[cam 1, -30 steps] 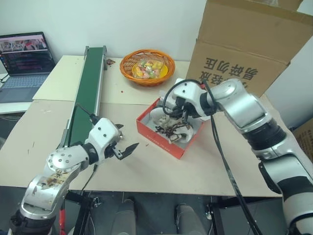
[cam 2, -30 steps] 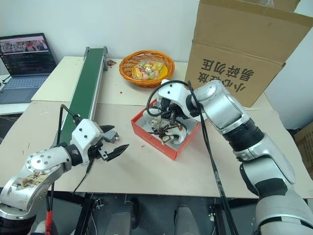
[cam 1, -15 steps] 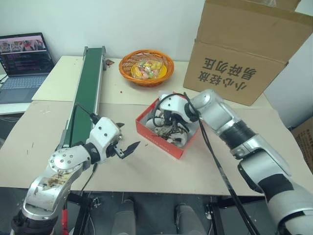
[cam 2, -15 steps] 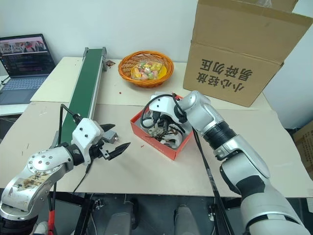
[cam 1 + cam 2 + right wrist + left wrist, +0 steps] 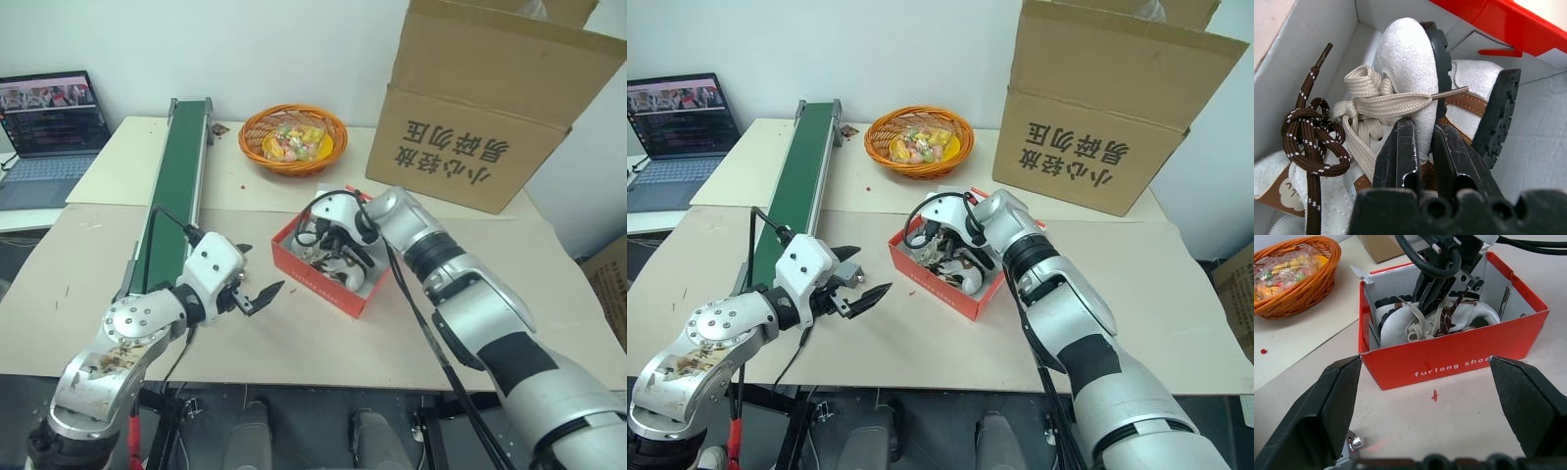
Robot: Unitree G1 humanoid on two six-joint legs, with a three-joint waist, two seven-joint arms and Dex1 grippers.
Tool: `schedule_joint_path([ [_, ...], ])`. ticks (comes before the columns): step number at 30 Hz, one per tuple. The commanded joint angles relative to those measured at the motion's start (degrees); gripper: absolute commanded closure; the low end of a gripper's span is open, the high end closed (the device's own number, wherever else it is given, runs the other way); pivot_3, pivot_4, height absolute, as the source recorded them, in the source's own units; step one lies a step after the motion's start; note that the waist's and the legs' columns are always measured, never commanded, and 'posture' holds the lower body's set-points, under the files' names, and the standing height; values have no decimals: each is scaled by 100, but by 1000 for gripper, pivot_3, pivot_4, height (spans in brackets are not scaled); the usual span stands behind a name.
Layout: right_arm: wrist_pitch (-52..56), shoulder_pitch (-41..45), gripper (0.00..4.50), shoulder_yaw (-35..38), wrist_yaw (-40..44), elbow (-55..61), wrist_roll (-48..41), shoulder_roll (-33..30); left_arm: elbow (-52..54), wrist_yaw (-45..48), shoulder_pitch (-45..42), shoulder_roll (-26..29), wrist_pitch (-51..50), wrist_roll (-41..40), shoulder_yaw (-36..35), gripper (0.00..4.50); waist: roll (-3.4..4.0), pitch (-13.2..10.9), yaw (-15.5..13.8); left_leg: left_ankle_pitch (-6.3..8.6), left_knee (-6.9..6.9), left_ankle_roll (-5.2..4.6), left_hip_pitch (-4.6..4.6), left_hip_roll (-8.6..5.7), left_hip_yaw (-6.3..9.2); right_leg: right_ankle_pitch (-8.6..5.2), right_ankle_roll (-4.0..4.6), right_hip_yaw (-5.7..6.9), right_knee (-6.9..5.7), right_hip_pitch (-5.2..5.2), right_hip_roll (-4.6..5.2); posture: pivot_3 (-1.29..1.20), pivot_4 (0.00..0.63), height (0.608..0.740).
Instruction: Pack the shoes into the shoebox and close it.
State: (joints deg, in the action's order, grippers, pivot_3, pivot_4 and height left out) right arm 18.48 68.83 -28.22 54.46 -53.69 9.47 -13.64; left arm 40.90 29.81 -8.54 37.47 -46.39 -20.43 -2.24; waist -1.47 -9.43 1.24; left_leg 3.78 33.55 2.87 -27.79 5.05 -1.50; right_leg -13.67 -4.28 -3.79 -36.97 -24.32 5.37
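The red shoebox [image 5: 321,284] stands open on the table, white inside. Both pale shoes [image 5: 1400,320] lie in it, soles on edge, with dark brown and cream laces loose on top. My right gripper [image 5: 1422,134] reaches down into the box, its fingers nearly together on the suede upper of one shoe [image 5: 1405,54]. The red lid [image 5: 1498,24] stands open behind the box. My left gripper [image 5: 260,272] hovers open over the table to the left of the box, its wide-spread fingers [image 5: 1327,406] facing the box's red side wall and holding nothing.
A green conveyor [image 5: 176,186] runs along the left side of the table. An orange basket [image 5: 294,137] of wrapped sweets sits behind the box, with a large brown carton [image 5: 480,108] at the back right and a laptop [image 5: 49,122] at the far left.
My right arm has dropped its elbow and pushed the gripper lower and deeper into the box with the shoe. The left arm has stayed put.
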Motion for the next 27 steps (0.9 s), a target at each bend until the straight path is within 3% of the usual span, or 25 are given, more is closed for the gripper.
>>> schedule_joint_path([
  [1,343,-255,2847,279,184,875,-139,-88,227,-42,-78,4,37,-43,-61,0,0,0,-1,0,-6,0,0,0,0,-2,0,0,0,-2,0,0,150,721],
  [9,1510,-419,76,926,416,2419,-536,-493,145,-21,-190,-8,51,-26,16,0,0,-1,-31,-1,-26,1,-8,-1,0,-8,0,0,-5,-18,-2,0,150,721],
  [14,2619,-158,76,1833,600,3361,-1232,-1110,64,9,-265,1,111,15,73,0,0,-1,-62,-1,-23,2,-8,-1,0,-8,2,0,-3,-17,0,0,150,721],
  [19,3405,40,76,3209,44,3021,-1942,-1598,-45,32,-349,-19,212,68,185,0,-1,-1,-68,-1,-25,1,-10,-1,0,-9,3,0,2,-16,1,0,150,721],
  [23,3057,-445,1162,3799,-464,2434,-2009,-2071,-127,29,-422,-35,301,134,301,0,-3,0,-95,-1,-23,1,-9,-3,0,-7,0,1,23,-4,4,0,150,721],
  [27,2584,-1411,2625,3943,-251,2045,-2084,-2555,-242,63,-515,-48,446,209,459,0,-4,-1,-95,-1,-17,1,-9,-9,0,-6,-3,1,26,3,10,0,150,721],
])
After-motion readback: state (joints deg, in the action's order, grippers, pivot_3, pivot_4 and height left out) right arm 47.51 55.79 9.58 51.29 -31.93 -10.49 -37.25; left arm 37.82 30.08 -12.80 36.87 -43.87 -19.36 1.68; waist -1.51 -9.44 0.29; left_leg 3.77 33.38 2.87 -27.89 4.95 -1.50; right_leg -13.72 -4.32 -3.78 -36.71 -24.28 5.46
